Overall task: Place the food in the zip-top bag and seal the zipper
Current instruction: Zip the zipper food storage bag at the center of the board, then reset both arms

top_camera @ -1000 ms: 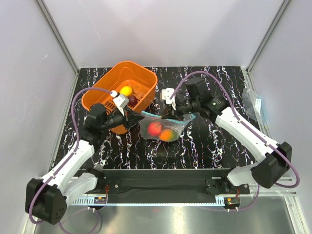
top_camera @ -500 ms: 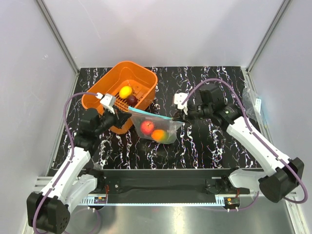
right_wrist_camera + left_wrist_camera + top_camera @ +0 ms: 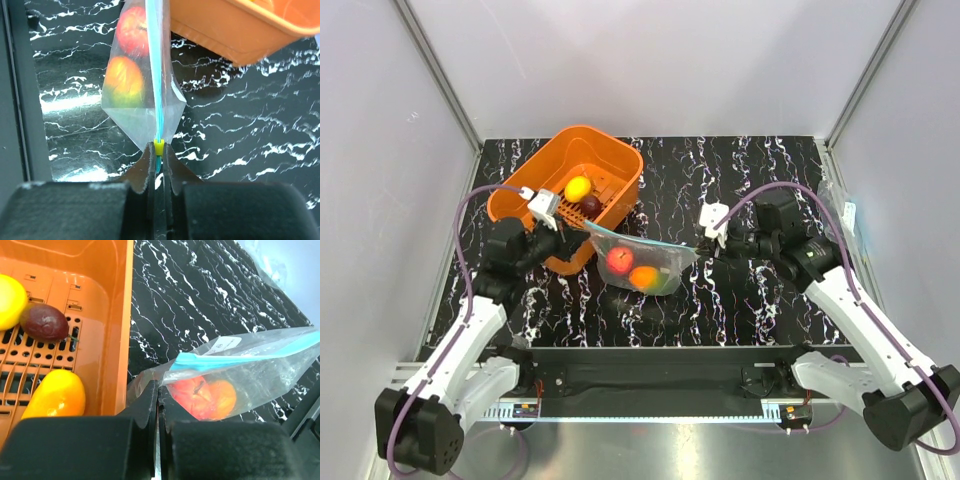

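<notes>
**Top external view, left to right.** The left gripper (image 3: 578, 238) has its jaws pressed together on the left corner of the bag (image 3: 655, 258). The left wrist view shows clear film caught between the black fingertips (image 3: 147, 400).

The basket (image 3: 620, 152) stands on this gripper's left, its near wall (image 3: 117, 315) just beside the fingers. It holds three things:
- a lemon (image 3: 578, 187);
- a plum (image 3: 590, 205);
- a yellow-orange fruit (image 3: 52, 395), nearest the gripper and seen only in the left wrist view.

The bag stretches from the left jaws ahead and rightward to the right gripper (image 3: 706, 251). The zipper (image 3: 240, 356) runs along its upper edge. The apple (image 3: 620, 261) and mango (image 3: 644, 277) lie side by side inside, just ahead of the left fingertips. Whether the bag's bottom rests on the table (image 3: 740, 170) cannot be told.

The right gripper's jaws pinch the right end of the zipper at a small yellow tab (image 3: 158, 146). In the right wrist view the zipper runs straight ahead from the jaws as one thin line. The basket lies ahead and to their right. A spare bag (image 3: 840, 210) lies at the table's right edge, well apart, beyond the right arm.

**Change.** Half a second earlier the right gripper stood farther left along the zipper. It is now at the bag's right corner. The bag, left gripper and basket have hardly shifted. One second earlier the grippers were closer together.
</notes>
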You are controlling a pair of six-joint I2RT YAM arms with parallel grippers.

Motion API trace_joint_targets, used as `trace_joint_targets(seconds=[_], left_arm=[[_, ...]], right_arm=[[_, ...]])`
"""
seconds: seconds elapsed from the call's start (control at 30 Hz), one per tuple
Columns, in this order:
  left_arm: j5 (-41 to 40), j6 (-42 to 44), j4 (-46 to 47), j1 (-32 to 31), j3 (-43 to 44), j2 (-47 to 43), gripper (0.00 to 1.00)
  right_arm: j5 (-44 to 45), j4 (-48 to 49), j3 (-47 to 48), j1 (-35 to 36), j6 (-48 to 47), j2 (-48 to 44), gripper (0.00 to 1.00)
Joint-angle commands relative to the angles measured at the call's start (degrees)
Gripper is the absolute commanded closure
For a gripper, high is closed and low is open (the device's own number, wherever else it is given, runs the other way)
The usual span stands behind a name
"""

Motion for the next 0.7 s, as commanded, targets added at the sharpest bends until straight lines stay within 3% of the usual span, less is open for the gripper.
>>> trace_joint_targets(seconds=[0.0, 0.03, 0.07, 0.13, 0.27, 0.4, 0.67], left_arm=[[-3.53, 4.9, 1.14, 0.03, 5.41, 3.07, 1.0], [-2.99, 5.08, 0.88, -0.84, 6.46, 5.34, 1.0], [-2.47, 5.43, 0.7, -1.2, 8.39, 6.32, 1.0], [-2.02, 5.7, 1.57, -2.77, 9.63, 8.26, 1.0], [-3.07, 5.53, 4.47, -4.45, 10.69, 9.23, 1.0], [-3.08, 6.14, 4.65, -4.54, 10.52, 9.15, 1.0], [-1.58, 8.51, 3.16, -4.63, 12.18, 10.29, 1.0]], right_arm=[[4.54, 0.41, 1.34, -1.8, 6.42, 0.13, 0.85], [4.55, 3.21, 2.22, -1.8, 8.1, 0.84, 0.8], [4.46, 4.63, 3.28, -1.8, 11.42, 1.72, 0.67], [2.36, 7.52, 6.97, -1.72, 14.08, 4.53, 0.6], [-3.44, 13.85, 13.38, -1.71, 27.21, 10.5, 0.33], [-5.55, 16.25, 18.57, 0.03, 37.2, 16.47, 0.25], [-6.79, 7.81, 23.85, 6.98, 32.2, 23.87, 0.27]])
